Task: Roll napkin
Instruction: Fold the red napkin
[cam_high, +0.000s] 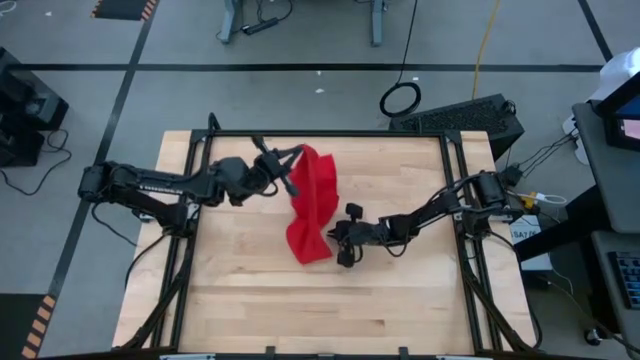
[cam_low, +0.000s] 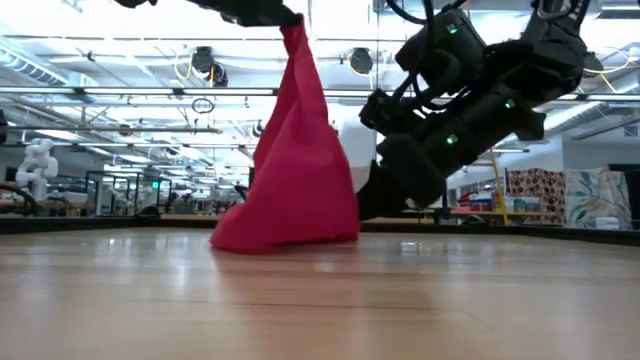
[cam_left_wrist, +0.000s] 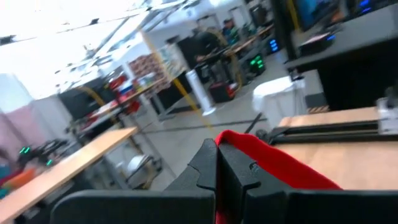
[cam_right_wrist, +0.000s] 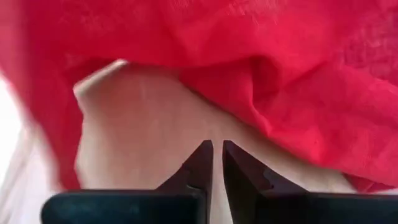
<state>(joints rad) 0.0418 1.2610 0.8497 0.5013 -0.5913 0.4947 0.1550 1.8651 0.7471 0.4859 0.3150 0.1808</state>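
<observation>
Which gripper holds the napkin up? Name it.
The left gripper: it pinches the top of the napkin, lifting it. The right gripper sits low beside the cloth's bottom, fingers nearly together, gripping nothing.

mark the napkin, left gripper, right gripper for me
napkin (cam_low: 295, 170): low view, middle of the hanging cloth.
left gripper (cam_high: 297, 153): high view, between its fingertips, pinching the napkin's top edge.
right gripper (cam_right_wrist: 217, 149): right wrist view, between its fingertips.

plain bright red napkin (cam_high: 312, 205), pale wood table (cam_high: 400, 290), dark claws.
</observation>
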